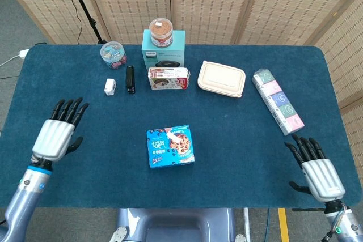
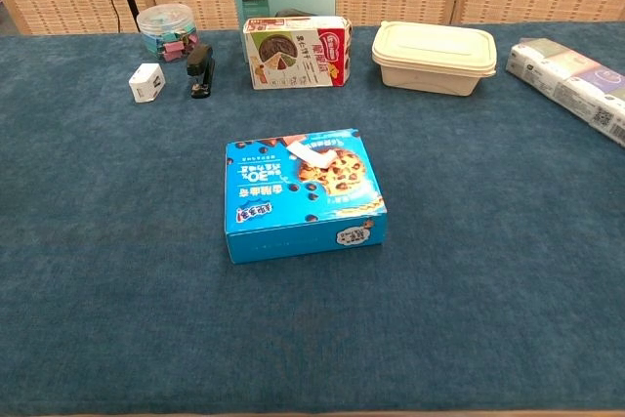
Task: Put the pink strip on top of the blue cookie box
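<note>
Pink strip [image 2: 311,153] lies on the blue cookie box [image 2: 301,194]; task looks complete, left robot hand [image 1: 58,133] and right robot hand [image 1: 317,169] both spread, empty.

From my station the table [image 2: 117,271] looks covered in a matt, felt-like blue cloth, and on it the blue cookie box [image 2: 301,192] reads as printed cardboard with a slight sheen, the pink strip [image 2: 312,153] on its lid looking like thin paper or film. I see both the left hand [image 1: 57,134] and the right hand [image 1: 317,171] with smooth silvery metal-looking backs and matt black fingers. Further back, the lidded container [image 2: 433,56] looks like matt cream plastic, the jar [image 2: 164,28] like clear glossy plastic, and the screen [image 1: 215,4] behind seems woven cane in wooden frames.
</note>
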You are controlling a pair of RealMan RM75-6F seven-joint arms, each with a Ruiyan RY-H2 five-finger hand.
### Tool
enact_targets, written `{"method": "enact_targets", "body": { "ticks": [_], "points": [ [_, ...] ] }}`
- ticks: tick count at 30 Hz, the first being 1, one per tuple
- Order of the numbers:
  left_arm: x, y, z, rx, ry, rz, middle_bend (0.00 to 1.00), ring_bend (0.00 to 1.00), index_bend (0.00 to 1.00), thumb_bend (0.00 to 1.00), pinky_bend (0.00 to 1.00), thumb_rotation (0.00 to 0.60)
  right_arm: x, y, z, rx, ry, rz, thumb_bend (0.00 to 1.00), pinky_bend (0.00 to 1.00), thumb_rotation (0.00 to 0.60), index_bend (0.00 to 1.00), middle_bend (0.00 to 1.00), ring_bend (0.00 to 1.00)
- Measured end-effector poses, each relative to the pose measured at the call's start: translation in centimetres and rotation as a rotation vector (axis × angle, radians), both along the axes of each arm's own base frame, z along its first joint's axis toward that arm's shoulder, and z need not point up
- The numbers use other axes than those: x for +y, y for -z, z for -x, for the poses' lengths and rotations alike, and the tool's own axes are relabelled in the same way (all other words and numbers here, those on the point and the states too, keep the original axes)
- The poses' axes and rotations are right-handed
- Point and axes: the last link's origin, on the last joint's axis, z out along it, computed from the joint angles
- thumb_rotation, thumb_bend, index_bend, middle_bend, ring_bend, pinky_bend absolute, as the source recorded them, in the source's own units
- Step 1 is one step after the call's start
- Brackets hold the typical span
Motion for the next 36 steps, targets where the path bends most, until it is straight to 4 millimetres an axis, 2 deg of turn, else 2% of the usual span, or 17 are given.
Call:
{"method": "enact_targets", "body": {
  "ticks": [2,5,14,20,30,36],
  "points": [
    [-1.2,-0.6,1.3,-0.032,-0.045,-0.012,0.00,0.00,0.00,0.30,0.00,0.600,-0.5,0.5,-0.7,0.013,-0.024,-0.027,0.41,0.00,0.600,0.12,0.00,0.00],
    [-2.5,-1.1,2.4,-0.085,-0.086,-0.018,0.00,0.00,0.00,0.30,0.00,0.600,-1.5,1.5,-2.0,0.039,-0.065,-0.075,0.49,0.00,0.600,0.13,0.00,0.00],
    [-4.5,-2.6,3.6,-0.177,-0.084,-0.032,0.00,0.00,0.00,0.30,0.00,0.600,-4.9,4.6,-6.8,0.175,-0.205,-0.155,0.67,0.00,0.600,0.14,0.00,0.00],
    [-4.5,-3.3,3.8,-0.209,-0.083,-0.029,0.00,0.00,0.00,0.30,0.00,0.600,-6.9,7.8,-9.9,0.232,-0.275,-0.194,0.69,0.00,0.600,0.17,0.00,0.00],
    [-4.4,-3.8,4.2,-0.247,-0.088,0.004,0.00,0.00,0.00,0.30,0.00,0.600,-9.8,12.6,-14.9,0.179,-0.366,-0.222,0.75,0.00,0.600,0.20,0.00,0.00],
    [-4.2,-3.7,4.3,-0.252,-0.093,0.021,0.00,0.00,0.00,0.30,0.00,0.600,-11.2,15.3,-17.5,0.206,-0.395,-0.253,0.83,0.00,0.600,0.20,0.00,0.00]
  ]
}}
